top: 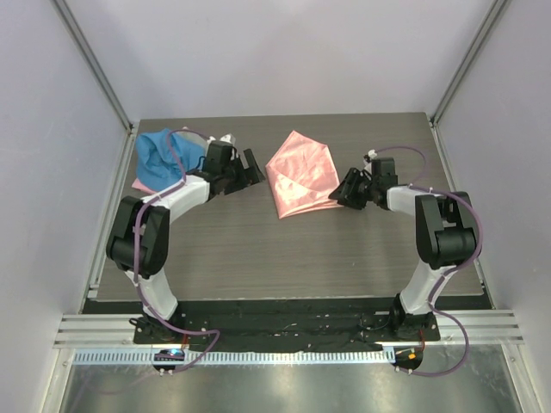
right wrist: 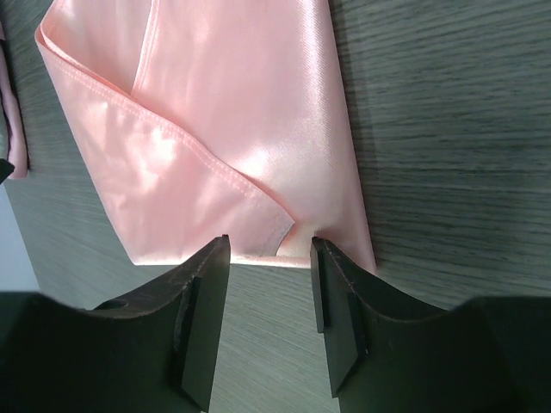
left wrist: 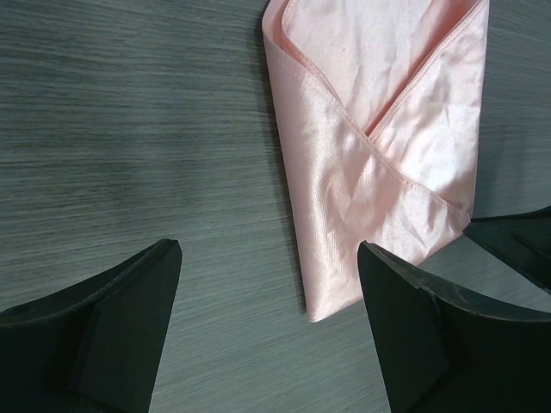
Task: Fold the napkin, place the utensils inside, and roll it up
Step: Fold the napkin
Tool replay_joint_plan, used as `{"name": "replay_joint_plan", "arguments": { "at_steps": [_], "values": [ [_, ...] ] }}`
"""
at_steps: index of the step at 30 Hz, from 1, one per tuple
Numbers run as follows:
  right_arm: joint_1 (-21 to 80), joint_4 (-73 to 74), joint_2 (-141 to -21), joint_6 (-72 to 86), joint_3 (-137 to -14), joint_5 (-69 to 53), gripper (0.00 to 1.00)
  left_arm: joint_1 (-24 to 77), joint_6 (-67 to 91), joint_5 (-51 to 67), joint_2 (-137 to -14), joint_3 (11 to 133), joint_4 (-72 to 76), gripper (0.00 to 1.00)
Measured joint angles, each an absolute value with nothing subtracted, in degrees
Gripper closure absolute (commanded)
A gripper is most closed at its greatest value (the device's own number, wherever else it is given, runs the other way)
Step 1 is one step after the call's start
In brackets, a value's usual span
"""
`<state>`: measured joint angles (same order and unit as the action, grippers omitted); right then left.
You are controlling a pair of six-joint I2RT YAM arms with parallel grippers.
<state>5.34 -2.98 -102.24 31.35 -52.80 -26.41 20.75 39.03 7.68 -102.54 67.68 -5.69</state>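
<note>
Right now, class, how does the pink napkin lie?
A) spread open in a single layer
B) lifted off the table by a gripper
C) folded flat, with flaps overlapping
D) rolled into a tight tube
C: the napkin lies flat on the table, and both wrist views show hemmed flaps crossing over a lower layer.

A lab test cell; plain white walls (top: 284,52), aluminium rail (top: 284,331), two bolted arms at a table (top: 284,258).

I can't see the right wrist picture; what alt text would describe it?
A folded salmon-pink napkin lies on a grey wood-grain table; the right pincer, black and slightly open, points at its nearest edge.
</note>
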Motion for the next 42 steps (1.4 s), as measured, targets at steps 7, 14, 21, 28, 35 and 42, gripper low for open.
{"name": "replay_joint_plan", "arguments": {
  "at_steps": [7,14,21,28,35,42],
  "values": [
    [6.11,-3.36,-104.20,31.35,-54.33,-26.17,0.62,20.64,39.00,7.68,-101.54,67.64,-5.65,0.12],
    [6.44,-3.44,-105.49,31.64,-55.00,-26.17,0.99,20.60,39.00,7.68,-101.51,66.94,-5.69,0.12],
    [6.44,-4.16,-105.01,32.27,-54.92,-24.03,0.99,20.58,39.29,7.79,-101.51,66.39,-5.48,0.17],
    [6.42,-6.46,-100.18,33.47,-51.72,-19.81,0.99,20.60,40.91,9.52,-101.54,65.30,-4.32,0.22],
    [5.91,-7.29,-99.35,33.58,-50.61,-17.67,0.99,20.64,43.09,11.18,-103.81,65.28,-1.15,0.29],
    [5.04,-7.31,-99.35,33.61,-49.50,-15.86,0.99,22.09,45.10,11.70,-108.20,65.34,1.61,0.38]
  ]
}}
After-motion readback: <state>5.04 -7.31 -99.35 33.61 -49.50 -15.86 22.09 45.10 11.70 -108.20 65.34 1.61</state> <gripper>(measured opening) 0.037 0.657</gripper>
